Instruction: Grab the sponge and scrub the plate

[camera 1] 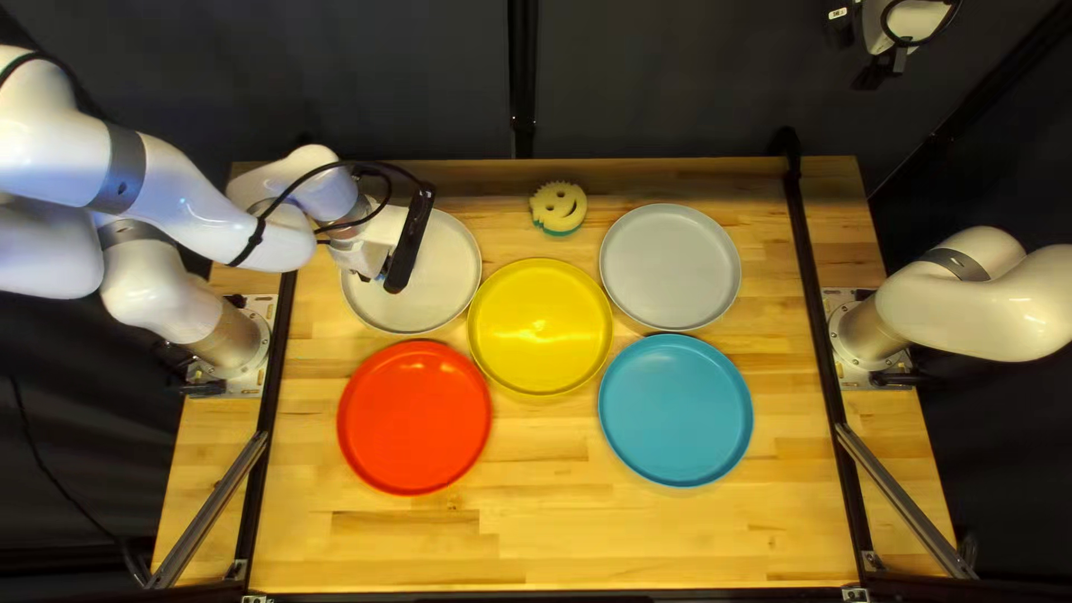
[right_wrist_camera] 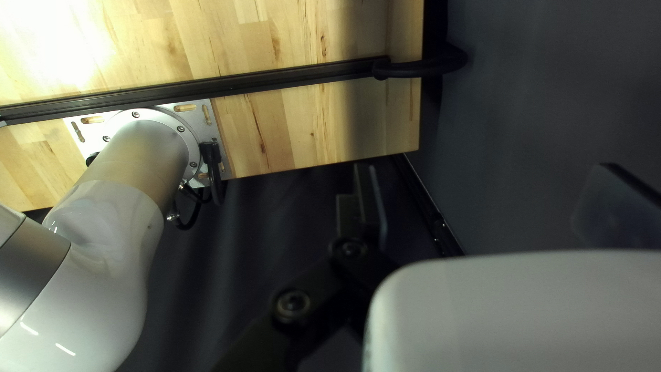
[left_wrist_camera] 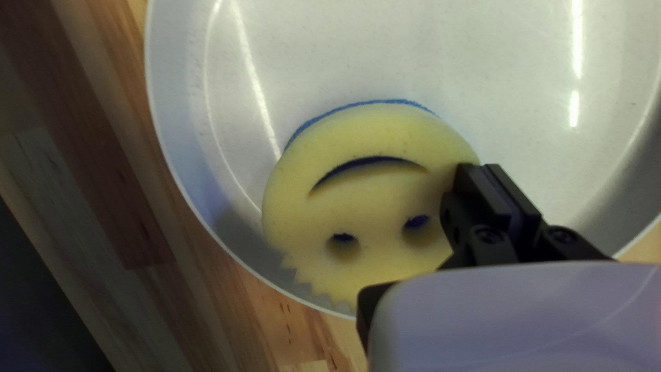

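In the top left view my left gripper (camera 1: 372, 243) is over the white plate (camera 1: 447, 266), its fingertips hidden. In the left wrist view a round yellow smiley sponge (left_wrist_camera: 372, 193) with a blue underside is over the same plate (left_wrist_camera: 344, 55). My left gripper (left_wrist_camera: 487, 180) has its fingers close together, pinching the sponge's edge. Most of the sponge shows beside them, near the plate's wall. My right gripper (camera 1: 882, 69) hangs raised at the top right of the top left view. In the right wrist view the right gripper (right_wrist_camera: 482, 200) stands open with nothing between its fingers.
A second smiley sponge (camera 1: 558, 208), yellow and green, lies near the table's far edge. Also on the table are yellow (camera 1: 541, 326), red (camera 1: 414, 417), grey (camera 1: 670, 266) and blue (camera 1: 676, 409) plates. Black rails (camera 1: 813, 302) run along both sides.
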Robot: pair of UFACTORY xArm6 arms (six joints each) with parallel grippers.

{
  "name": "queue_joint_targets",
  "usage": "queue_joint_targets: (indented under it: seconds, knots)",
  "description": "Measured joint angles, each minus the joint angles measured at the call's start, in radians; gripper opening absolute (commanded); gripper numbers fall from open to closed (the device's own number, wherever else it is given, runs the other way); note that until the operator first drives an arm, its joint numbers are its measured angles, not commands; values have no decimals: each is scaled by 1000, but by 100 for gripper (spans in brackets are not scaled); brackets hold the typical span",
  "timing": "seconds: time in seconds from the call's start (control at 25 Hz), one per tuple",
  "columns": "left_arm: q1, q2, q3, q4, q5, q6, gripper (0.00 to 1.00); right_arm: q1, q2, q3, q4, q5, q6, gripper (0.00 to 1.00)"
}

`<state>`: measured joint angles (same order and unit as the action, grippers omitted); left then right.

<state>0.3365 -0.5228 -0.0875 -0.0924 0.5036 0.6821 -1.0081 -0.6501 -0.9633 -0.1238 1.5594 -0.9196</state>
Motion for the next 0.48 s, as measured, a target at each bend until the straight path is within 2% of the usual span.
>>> queue_joint_targets:
  seconds: [0.28,0.48]
  knots:
    - [-129,-100,18,45,64,-159,0,0,0,0,0,0,0,100]
    - [-108,-103,33,46,56,-140,0,0,0,0,0,0,0,100]
